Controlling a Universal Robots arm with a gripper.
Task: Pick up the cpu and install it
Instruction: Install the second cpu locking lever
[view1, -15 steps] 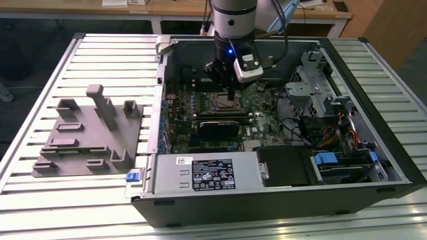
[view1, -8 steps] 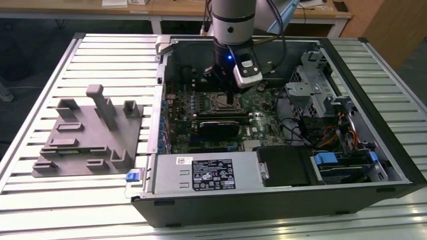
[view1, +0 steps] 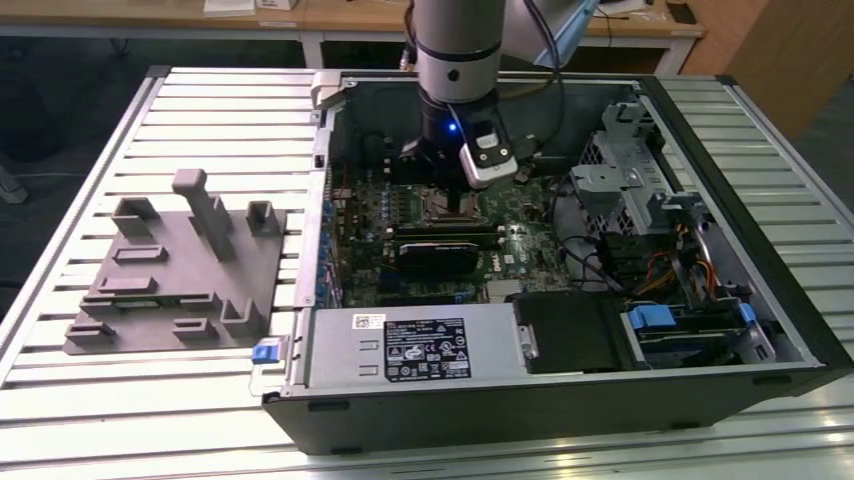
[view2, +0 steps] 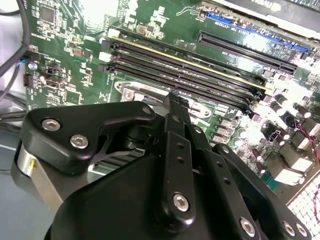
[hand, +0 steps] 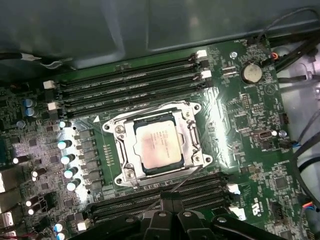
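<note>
1. The chip (hand: 159, 146) lies flat inside the metal-framed socket (hand: 196, 131) on the green board (hand: 240, 130), in the open computer case (view1: 561, 400), which sits toward the surface's (view1: 160, 420) right edge in the exterior view.
2. The pincer (view1: 470, 190) hangs over the board just beside that socket. Its black linkage crowds both wrist views, it is drawn together, and I see nothing carried in it.
3. The chip's pale top looks level with the frame around it, so I'd judge it already seated in place.
4. To do this step well, I'd say the chip must lie square in the socket with no corner riding up on the frame, and any touch should come straight down and gently.
5. The memory slots (hand: 130, 90) flank the socket closely on two sides, so sideways drift risks a knock.
6. The grey plastic block (view1: 180, 270) with upright posts stands well apart, near the opposite edge.
</note>
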